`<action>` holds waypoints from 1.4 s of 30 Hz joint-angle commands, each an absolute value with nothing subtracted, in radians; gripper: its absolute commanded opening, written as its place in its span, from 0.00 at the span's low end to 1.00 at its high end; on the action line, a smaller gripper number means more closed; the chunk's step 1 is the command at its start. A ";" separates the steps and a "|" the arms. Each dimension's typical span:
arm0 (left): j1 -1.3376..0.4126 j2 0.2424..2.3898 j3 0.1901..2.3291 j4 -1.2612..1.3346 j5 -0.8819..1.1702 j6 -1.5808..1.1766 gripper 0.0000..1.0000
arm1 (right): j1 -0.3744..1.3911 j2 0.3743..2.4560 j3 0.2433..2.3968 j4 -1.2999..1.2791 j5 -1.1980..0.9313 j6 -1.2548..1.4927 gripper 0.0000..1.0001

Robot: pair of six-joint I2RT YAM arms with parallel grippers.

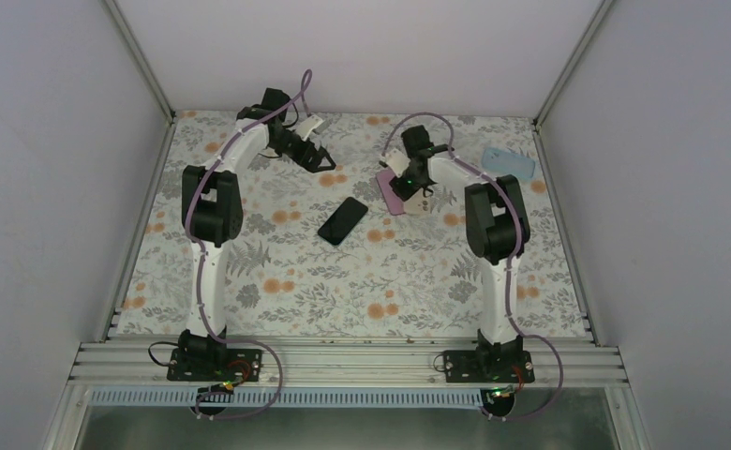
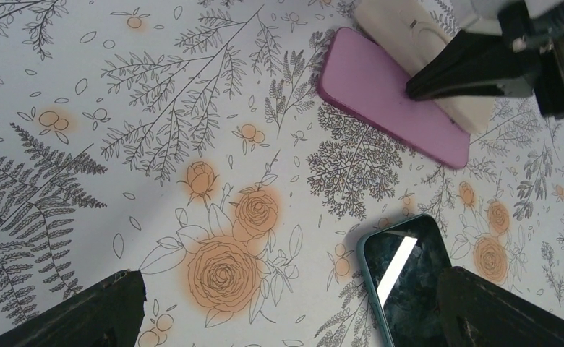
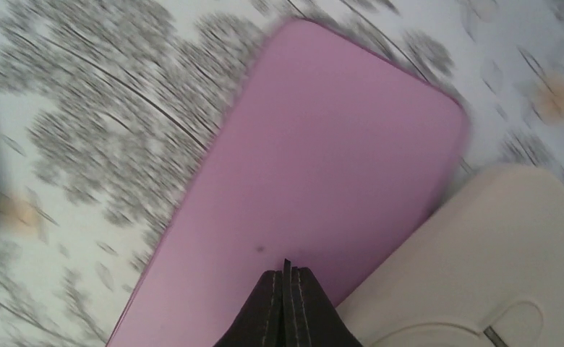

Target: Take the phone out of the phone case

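A black phone (image 1: 343,220) lies screen up in a teal case in the middle of the floral cloth. In the left wrist view the phone (image 2: 409,271) sits by my left gripper's right fingertip (image 2: 481,311). My left gripper (image 2: 288,283) is open and empty, above the cloth just beyond the phone (image 1: 322,161). My right gripper (image 3: 286,269) is shut, its tips over a pink phone-shaped slab (image 3: 322,181). That slab lies flat right of the phone (image 1: 390,197) and also shows in the left wrist view (image 2: 387,108), with the right gripper (image 2: 414,90) above it.
A beige case with a ring mark (image 3: 481,260) lies against the pink slab's right side (image 1: 425,202). A pale blue case (image 1: 508,164) lies at the back right. White walls and metal rails (image 1: 343,361) bound the cloth.
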State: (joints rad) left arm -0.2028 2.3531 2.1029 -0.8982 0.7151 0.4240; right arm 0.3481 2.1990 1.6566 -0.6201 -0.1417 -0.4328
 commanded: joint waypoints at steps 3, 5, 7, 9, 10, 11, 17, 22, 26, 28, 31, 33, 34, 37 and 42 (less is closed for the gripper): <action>-0.192 2.309 2.116 -0.903 0.743 0.435 1.00 | 0.273 2.090 1.545 -0.618 -0.018 -0.389 0.04; -0.192 2.305 2.116 -0.905 0.744 0.439 1.00 | 0.256 2.069 1.523 -0.615 -0.008 -0.386 0.04; -0.192 2.302 2.111 -0.904 0.745 0.440 1.00 | 0.235 2.052 1.504 -0.613 -0.010 -0.381 0.04; -0.192 2.300 2.106 -0.902 0.746 0.440 1.00 | 0.221 2.051 1.497 -0.622 0.002 -0.377 0.04; -0.190 2.299 2.105 -0.902 0.746 0.440 1.00 | 0.213 2.051 1.493 -0.623 0.010 -0.373 0.04; -0.190 2.299 2.107 -0.902 0.746 0.440 1.00 | 0.205 2.046 1.489 -0.621 0.014 -0.369 0.04; -0.190 2.290 2.106 -0.905 0.747 0.443 1.00 | 0.166 2.002 1.459 -0.629 0.029 -0.347 0.04; -0.190 2.289 2.107 -0.908 0.748 0.445 1.00 | 0.108 1.987 1.421 -0.631 0.018 -0.335 0.04; -0.190 2.288 2.103 -0.907 0.753 0.446 1.00 | 0.088 1.950 1.380 -0.625 0.025 -0.336 0.04; -0.190 2.287 2.107 -0.904 0.757 0.442 1.00 | 0.081 1.942 1.372 -0.631 -0.001 -0.341 0.04; -0.196 2.288 2.131 -0.900 0.783 0.417 1.00 | 0.080 1.879 1.344 -0.620 -0.052 -0.346 0.11; -0.228 2.298 2.174 -0.906 0.751 0.412 1.00 | 0.081 1.839 1.329 -0.618 -0.069 -0.353 0.26; -0.254 2.305 2.201 -0.914 0.719 0.420 1.00 | 0.081 1.824 1.322 -0.621 -0.076 -0.360 0.31; -0.336 2.364 2.307 -0.951 0.592 0.436 1.00 | 0.090 1.791 1.292 -0.638 -0.109 -0.385 0.35; -0.394 2.468 2.455 -0.913 0.508 0.327 1.00 | 0.104 1.742 1.167 -0.581 0.004 -0.395 0.13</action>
State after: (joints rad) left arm -0.3515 2.3833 2.3672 -0.9321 0.5930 0.4088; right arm 0.0902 1.7687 1.2610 -0.6071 -0.0578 -0.3801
